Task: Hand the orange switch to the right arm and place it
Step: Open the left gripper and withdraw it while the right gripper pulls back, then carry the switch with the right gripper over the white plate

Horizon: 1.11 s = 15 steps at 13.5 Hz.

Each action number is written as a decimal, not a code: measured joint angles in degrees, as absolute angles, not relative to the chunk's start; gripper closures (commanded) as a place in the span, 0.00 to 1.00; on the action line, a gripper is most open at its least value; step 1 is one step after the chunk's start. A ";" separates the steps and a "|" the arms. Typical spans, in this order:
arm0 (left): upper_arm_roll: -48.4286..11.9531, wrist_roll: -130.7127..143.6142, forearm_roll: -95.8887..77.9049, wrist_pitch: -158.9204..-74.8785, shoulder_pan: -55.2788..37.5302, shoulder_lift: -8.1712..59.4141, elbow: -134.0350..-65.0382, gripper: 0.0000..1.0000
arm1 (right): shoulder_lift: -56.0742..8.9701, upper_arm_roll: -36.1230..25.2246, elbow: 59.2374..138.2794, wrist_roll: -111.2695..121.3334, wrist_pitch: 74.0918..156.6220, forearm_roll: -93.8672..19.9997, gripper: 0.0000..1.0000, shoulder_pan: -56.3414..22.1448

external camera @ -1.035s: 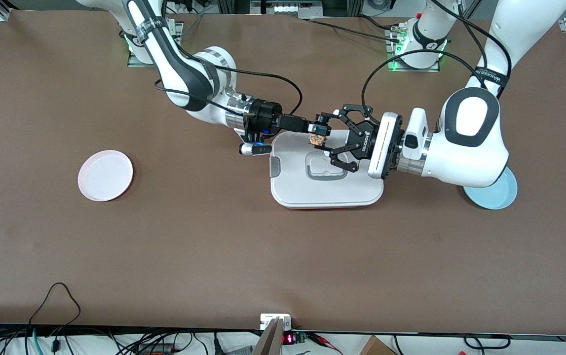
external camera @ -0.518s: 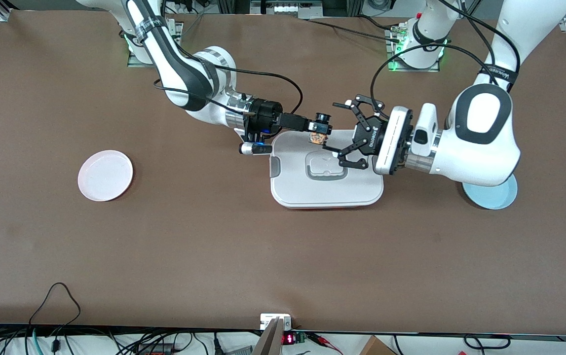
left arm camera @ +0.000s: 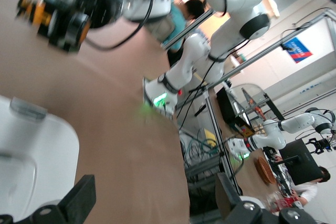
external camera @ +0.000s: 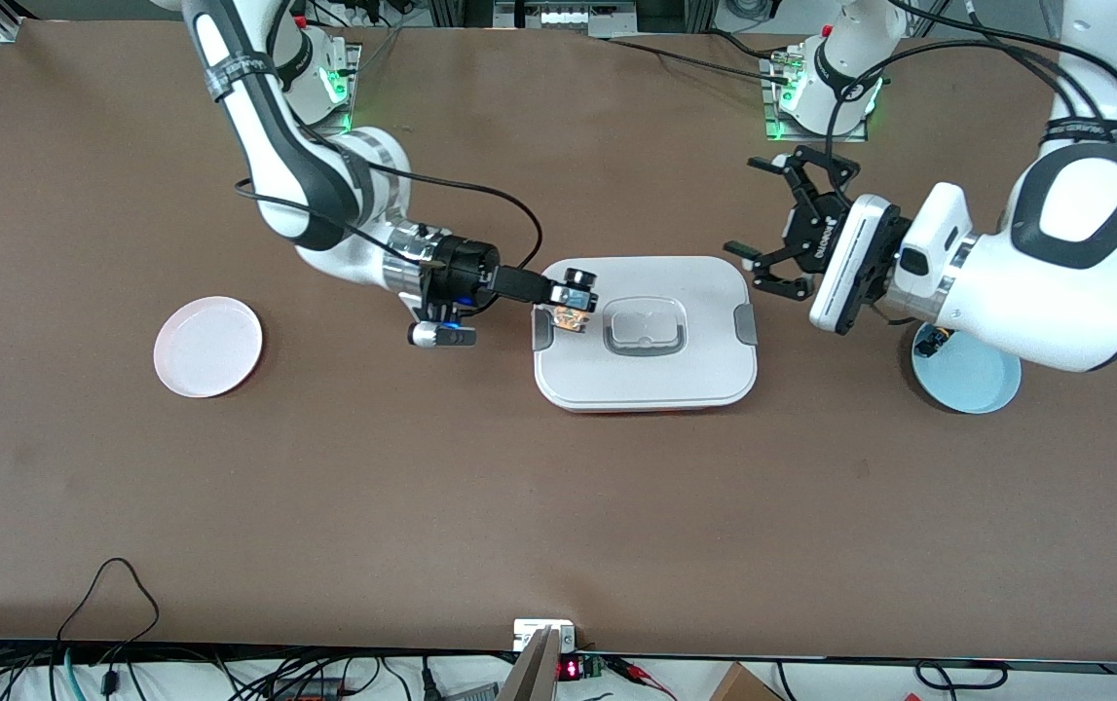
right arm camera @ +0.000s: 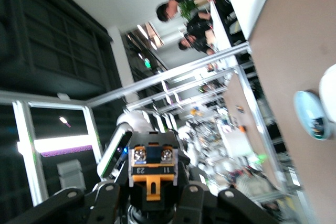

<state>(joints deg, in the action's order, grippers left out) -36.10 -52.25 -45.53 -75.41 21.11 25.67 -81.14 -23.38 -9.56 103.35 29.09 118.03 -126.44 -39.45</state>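
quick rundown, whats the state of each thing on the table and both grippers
orange switch: clamped in the right gripper, up over the container's edge
right gripper: shut on the switch
left gripper: open, empty, in the air between the container and the blue dish
white container: lid on, at mid table
pink dish: empty, toward the right arm's end
blue dish: partly hidden under the left arm

orange switch (right arm camera: 150, 171): "23" and "11" | left gripper (external camera: 780, 226): "ROBOTIQ", faint

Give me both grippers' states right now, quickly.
Left gripper: open, empty, over the table beside the white lidded box.
Right gripper: shut on the orange switch, over that box's edge.
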 measured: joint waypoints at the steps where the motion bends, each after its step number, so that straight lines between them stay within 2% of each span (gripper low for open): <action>1: -36.09 -46.93 -41.86 -73.51 21.36 25.59 -79.29 0.00 | -23.36 -9.58 103.33 28.91 116.54 -121.11 1.00 -37.54; 4: -36.34 -34.07 -26.93 -70.00 21.42 25.08 -74.38 0.00 | -23.35 -9.72 103.33 27.25 108.15 -110.88 1.00 -31.03; 7: -36.61 -29.63 -11.06 -70.05 21.28 24.58 -72.80 0.00 | -23.35 -9.80 102.68 25.93 100.61 -99.40 1.00 -24.77; 11: -34.25 -29.57 0.01 -78.60 21.80 25.28 -71.56 0.00 | -23.26 -9.90 98.27 25.40 89.29 -79.46 1.00 -15.27; 15: -29.79 -29.57 3.83 -80.41 21.88 27.58 -69.81 0.00 | -23.06 -10.04 91.68 25.40 78.56 -61.36 1.00 -7.52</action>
